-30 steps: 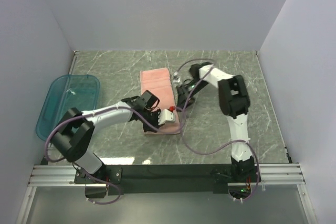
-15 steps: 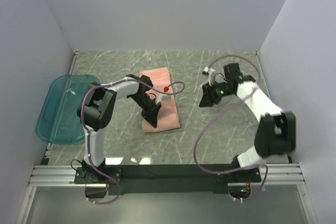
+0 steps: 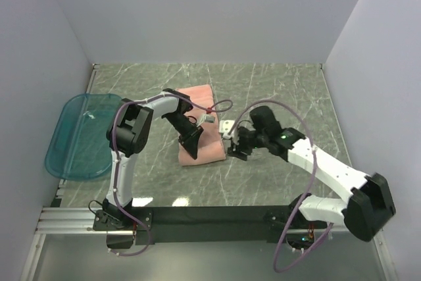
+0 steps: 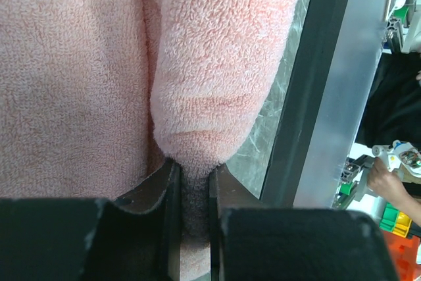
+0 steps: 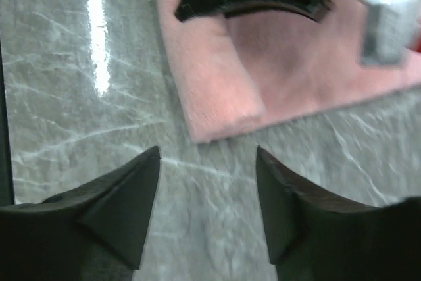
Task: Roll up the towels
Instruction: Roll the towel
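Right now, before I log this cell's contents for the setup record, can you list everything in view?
towel: one, salmon pink, middle of the table, near end curled into a short roll
tray: one, translucent teal, at the table's left edge
table: one, grey-green marble
walls: three, white, enclosing the table at the left, back and right
rail: one, aluminium with a black bar, along the near edge under the arm bases
left gripper: one, black, shut on the rolled end of the towel
right gripper: one, black, open, over bare table just off the towel's near right corner
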Robot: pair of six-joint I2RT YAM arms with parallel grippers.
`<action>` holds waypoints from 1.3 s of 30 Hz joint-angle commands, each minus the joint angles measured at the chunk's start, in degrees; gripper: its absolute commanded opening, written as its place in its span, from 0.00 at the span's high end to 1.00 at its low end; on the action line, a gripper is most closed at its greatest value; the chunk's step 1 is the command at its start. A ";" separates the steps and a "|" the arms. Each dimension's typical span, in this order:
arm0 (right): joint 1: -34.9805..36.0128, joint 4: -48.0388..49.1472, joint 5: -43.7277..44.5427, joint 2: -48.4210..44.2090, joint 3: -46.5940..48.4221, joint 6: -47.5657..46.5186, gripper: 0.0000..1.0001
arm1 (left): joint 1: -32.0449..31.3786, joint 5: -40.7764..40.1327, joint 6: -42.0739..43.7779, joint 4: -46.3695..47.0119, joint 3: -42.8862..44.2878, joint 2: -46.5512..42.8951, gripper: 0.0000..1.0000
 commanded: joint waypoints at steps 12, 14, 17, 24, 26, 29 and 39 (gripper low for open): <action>11.13 13.88 6.62 22.03 4.24 -10.64 0.29 | -0.50 -11.67 -0.21 3.87 1.73 6.71 0.96; 11.40 12.66 7.15 26.50 6.86 -10.56 0.36 | -0.41 -11.84 -0.30 4.04 1.38 6.45 0.96; 11.31 6.61 5.66 30.21 11.79 -11.61 0.59 | 0.11 -11.67 -0.74 4.48 0.50 5.93 0.94; 11.40 -11.23 -0.57 34.88 20.23 -16.18 1.00 | 4.93 -8.86 -3.72 6.41 -1.17 2.68 0.82; 11.40 -13.35 -2.42 36.10 21.63 -16.80 1.00 | 6.35 -7.19 -4.86 6.68 -1.96 1.01 0.76; 11.40 -18.88 -5.06 39.70 26.11 -16.36 1.00 | 9.77 -4.47 -7.32 8.87 -4.33 -3.02 0.66; 9.29 -16.52 -11.30 43.05 28.05 -4.06 1.00 | 20.58 0.46 -18.92 18.45 -4.43 -17.45 0.53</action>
